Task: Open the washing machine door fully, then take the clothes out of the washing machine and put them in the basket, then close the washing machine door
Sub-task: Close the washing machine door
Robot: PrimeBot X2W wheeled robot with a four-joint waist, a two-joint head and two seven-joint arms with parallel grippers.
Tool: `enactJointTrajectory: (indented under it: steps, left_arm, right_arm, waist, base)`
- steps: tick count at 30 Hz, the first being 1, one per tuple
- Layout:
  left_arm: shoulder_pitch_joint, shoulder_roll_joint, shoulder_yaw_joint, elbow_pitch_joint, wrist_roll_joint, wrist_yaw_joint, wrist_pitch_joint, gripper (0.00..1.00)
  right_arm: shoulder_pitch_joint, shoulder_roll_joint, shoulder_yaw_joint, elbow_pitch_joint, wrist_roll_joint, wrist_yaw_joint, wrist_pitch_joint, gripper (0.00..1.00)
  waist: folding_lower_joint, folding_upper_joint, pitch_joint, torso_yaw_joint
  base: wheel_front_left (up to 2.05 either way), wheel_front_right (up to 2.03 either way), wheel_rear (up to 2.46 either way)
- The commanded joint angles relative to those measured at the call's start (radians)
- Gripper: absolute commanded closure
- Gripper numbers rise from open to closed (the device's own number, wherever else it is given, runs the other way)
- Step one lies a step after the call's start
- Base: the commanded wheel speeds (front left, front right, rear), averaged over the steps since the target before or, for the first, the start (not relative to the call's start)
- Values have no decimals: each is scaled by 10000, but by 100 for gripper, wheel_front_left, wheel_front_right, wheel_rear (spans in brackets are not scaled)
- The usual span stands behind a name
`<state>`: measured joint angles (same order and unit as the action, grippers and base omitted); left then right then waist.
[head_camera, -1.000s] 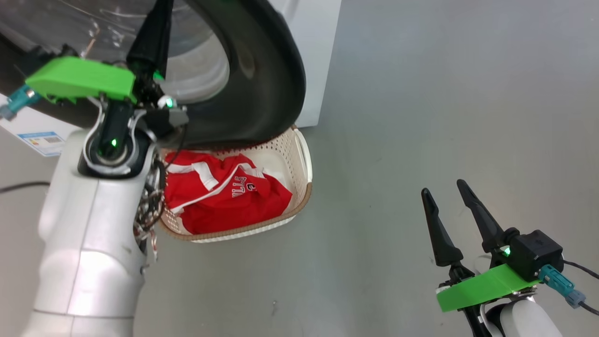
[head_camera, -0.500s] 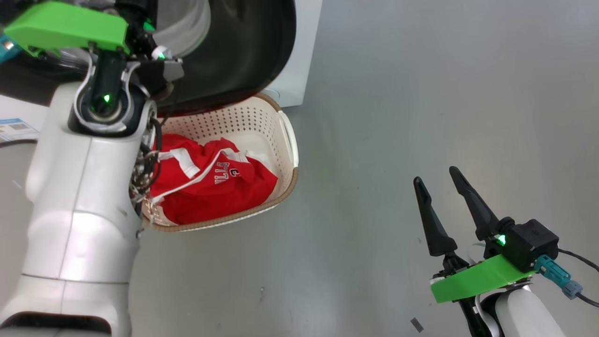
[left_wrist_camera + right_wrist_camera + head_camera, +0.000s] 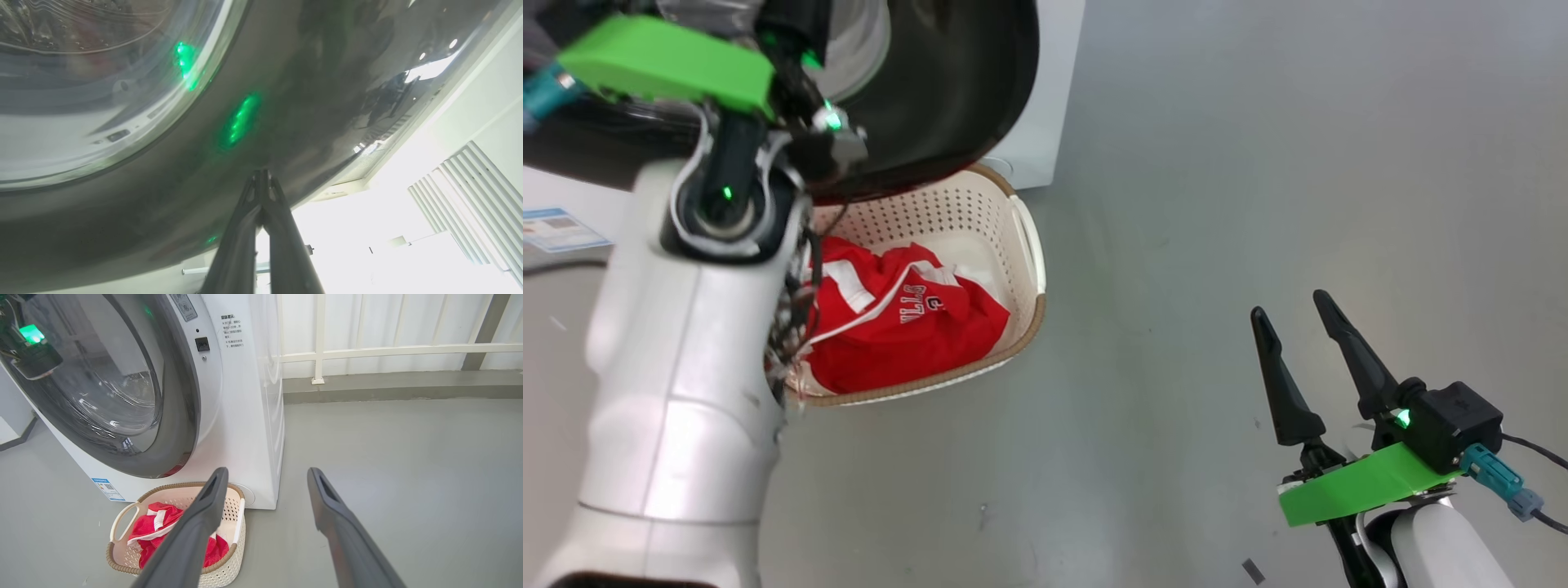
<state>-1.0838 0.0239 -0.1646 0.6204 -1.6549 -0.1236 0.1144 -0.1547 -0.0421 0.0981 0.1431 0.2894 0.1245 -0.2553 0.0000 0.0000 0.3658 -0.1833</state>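
Fingers pressed together, left gripper (image 3: 261, 176) meets the washing machine door (image 3: 310, 81) at its black rim — push steadily until it latches; right gripper (image 3: 1290, 305) idles, fingers wide.

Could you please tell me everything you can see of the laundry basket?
The basket is a small cream plastic rectangle with perforated walls, a brown woven-look rim and looped side handles. It stands upright on the grey floor, close before the white washing machine, its far end beneath the lower edge of the black door. Red clothes with white trim lie crumpled inside.
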Motion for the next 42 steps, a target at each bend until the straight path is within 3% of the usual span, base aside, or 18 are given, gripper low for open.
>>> enactJointTrajectory:
  steps: [1,2,3,16,29,42]
  left_arm:
    - [322,287,89,-459,-40,-70,89,93]
    - [489,285,27,-571,-31,-70,147,10]
    - [660,284,-29,-671,-23,-70,193,0]
    - [2846,663,-259,-2079,645,-70,-211,0]
    - [5504,2131,-1504,-4102,4772,63,-2707,0]
    - [7491,2989,-1702,-5152,8242,1177,-3725,0]
  right_arm:
    - [-148,-81,133,-191,-53,62,-65,0]
    - [-125,-81,106,-181,-68,62,-65,0]
    - [-103,-81,80,-169,-75,62,-65,0]
    - [194,-81,-63,16,-69,62,-65,0]
    - [633,-81,-528,1,-111,62,-65,0]
    - [1075,-81,-1132,-273,-14,62,-65,0]
  waist:
    - [0,0,-219,202]
    - [0,0,-291,273]
    - [0,0,-364,344]
    - [0,0,-1346,1208]
    - [0,0,-2393,1939]
    - [0,0,-2986,2204]
  base:
    - [0,0,0]
    - [0,0,0]
    - [0,0,0]
    - [0,0,0]
    - [0,0,0]
    - [0,0,0]
